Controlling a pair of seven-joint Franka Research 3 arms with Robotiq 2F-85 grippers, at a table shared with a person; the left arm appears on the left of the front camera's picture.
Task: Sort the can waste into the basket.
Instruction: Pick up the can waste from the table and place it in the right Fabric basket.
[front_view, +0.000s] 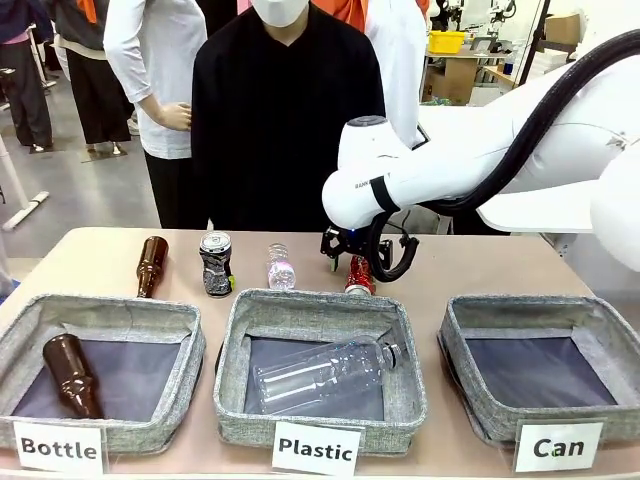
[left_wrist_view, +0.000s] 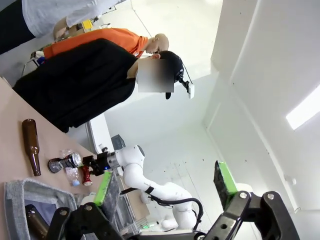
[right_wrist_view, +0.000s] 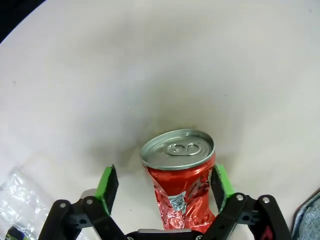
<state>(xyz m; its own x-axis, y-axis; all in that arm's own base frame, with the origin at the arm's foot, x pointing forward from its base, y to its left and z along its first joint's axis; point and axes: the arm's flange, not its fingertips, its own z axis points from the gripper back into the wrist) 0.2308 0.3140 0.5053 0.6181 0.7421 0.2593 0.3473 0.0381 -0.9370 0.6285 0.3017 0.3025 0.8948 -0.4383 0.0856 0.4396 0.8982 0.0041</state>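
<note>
The right gripper (right_wrist_view: 164, 174) straddles the upright crushed red can (right_wrist_view: 181, 197) with its jaws spread (one pad just beside it), while the left gripper (left_wrist_view: 165, 169) hangs wide open.

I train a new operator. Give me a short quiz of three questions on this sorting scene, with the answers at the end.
1. True or false: the basket signed "Can" already holds a can.
2. What stands between the open fingers of the right gripper? A: a brown glass bottle. B: the red can. C: a small plastic bottle.
3. Fill in: the large clear bottle lies in the middle basket, signed ____.
Key: 1 false; 2 B; 3 Plastic.
</note>
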